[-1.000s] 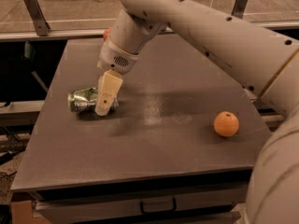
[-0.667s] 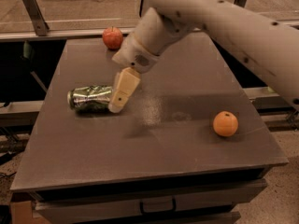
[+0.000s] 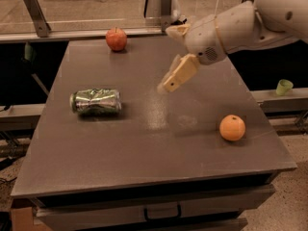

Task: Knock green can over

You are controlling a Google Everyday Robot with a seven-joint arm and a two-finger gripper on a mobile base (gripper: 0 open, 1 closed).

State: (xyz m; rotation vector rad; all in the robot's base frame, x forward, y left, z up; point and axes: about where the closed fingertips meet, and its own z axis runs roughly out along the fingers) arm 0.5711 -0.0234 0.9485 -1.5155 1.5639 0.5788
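The green can lies on its side on the left part of the grey table, its silver top facing left. My gripper hangs above the middle of the table, well to the right of the can and raised off the surface. It touches nothing and holds nothing.
A red apple sits at the table's far edge. An orange sits near the right edge. A metal rail runs behind the table. A small green cup stands on a ledge off to the right.
My gripper has drawn back from the can, moving right and upward. The can stays lying on its side at the left.
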